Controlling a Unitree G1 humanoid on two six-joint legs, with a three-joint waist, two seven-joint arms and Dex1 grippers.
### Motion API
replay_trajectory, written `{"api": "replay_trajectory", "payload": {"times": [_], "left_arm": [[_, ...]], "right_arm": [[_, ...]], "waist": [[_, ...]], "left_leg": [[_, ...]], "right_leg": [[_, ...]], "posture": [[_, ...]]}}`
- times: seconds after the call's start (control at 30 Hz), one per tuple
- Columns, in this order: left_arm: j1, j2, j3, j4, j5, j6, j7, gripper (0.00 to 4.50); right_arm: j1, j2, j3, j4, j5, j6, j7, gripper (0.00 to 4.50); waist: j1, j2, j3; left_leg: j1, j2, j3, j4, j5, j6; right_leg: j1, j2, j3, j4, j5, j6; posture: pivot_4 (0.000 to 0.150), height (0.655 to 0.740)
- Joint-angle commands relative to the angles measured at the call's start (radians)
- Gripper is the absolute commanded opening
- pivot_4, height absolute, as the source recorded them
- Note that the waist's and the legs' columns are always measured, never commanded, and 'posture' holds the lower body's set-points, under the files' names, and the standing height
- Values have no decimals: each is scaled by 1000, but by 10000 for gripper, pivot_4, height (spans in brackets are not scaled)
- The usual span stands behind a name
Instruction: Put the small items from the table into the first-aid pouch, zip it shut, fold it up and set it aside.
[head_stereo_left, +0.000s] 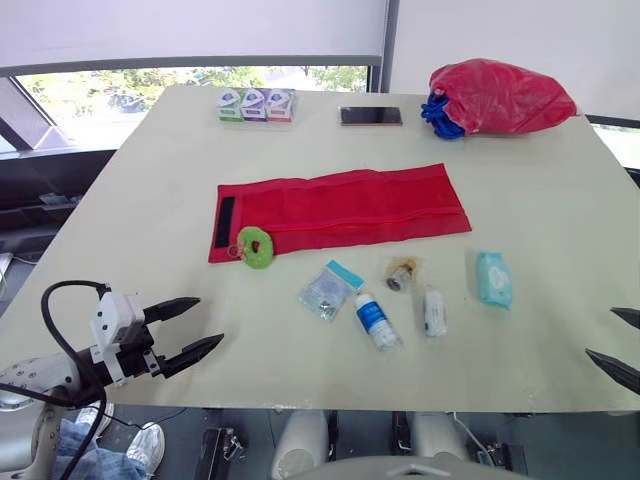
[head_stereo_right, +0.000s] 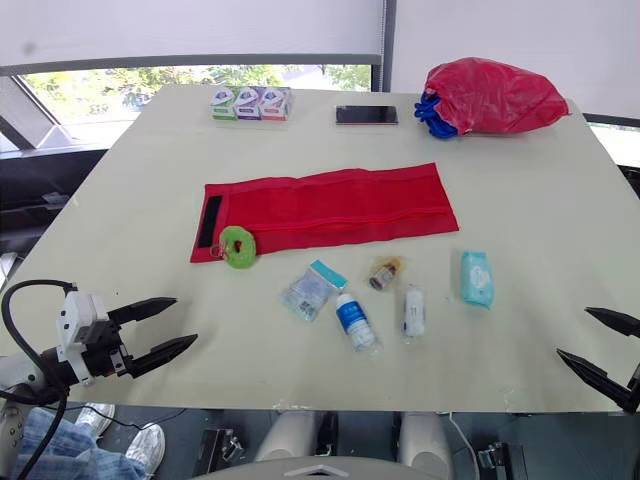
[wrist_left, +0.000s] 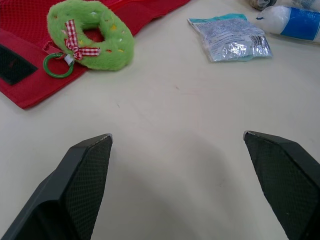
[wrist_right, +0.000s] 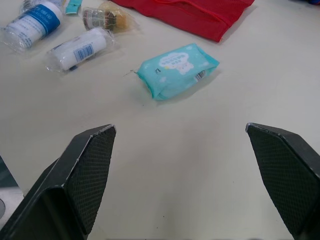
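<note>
The red first-aid pouch (head_stereo_left: 340, 211) lies unfolded flat across the middle of the table, with a green fuzzy ring charm (head_stereo_left: 256, 247) at its left end. In front of it lie a foil packet (head_stereo_left: 326, 290), a blue-labelled bottle (head_stereo_left: 376, 320), a small brown jar (head_stereo_left: 401, 274), a white roll (head_stereo_left: 434, 312) and a teal tissue pack (head_stereo_left: 494, 277). My left gripper (head_stereo_left: 193, 328) hovers open at the table's front left, empty. My right gripper (head_stereo_right: 597, 347) stands open at the front right edge, with the tissue pack (wrist_right: 177, 69) ahead of it.
At the far edge sit three small boxes (head_stereo_left: 256, 104), a dark phone (head_stereo_left: 370, 116) and a red drawstring bag (head_stereo_left: 497, 97). Bare tabletop (head_stereo_left: 540, 180) lies to the right of the pouch. A black cable (head_stereo_left: 60, 330) loops off my left wrist.
</note>
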Motion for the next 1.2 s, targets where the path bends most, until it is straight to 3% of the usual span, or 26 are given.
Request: {"api": "replay_trajectory", "payload": {"times": [0.03,0.43,0.77,0.87,1.2], "left_arm": [[-11,20,29,-32,-29,3,-24,45000],[-49,24,-17,-118,-56,109,-9,45000],[-236,-37,-237,-261,-48,429,241,45000],[-333,-90,-260,-245,-112,566,326,45000],[-466,-95,-457,-216,-57,719,334,45000]], "right_arm": [[10,-12,-54,-12,19,-1,15,44418],[7,9,-56,-16,14,-16,33,44418],[7,59,47,-454,107,155,-130,44418],[-14,66,88,-568,138,213,-196,44418],[-163,61,257,-783,143,319,-343,44418]], "waist": [[0,0,0],[0,0,1],[1,1,1],[3,1,1],[3,-1,2]], "left_leg": [[0,0,0,0,0,0],[0,0,-1,0,0,0],[0,0,-4,1,0,0],[0,-1,-5,1,0,0],[0,-3,-6,2,1,0]], "right_leg": [[0,0,0,0,0,0],[0,1,-3,0,0,0],[3,4,-1,0,0,0],[4,6,-2,0,0,0],[5,7,-4,1,0,0]], "posture": [[1500,7400],[1500,7400],[1500,7400],[1500,7400],[1500,7400]]}}
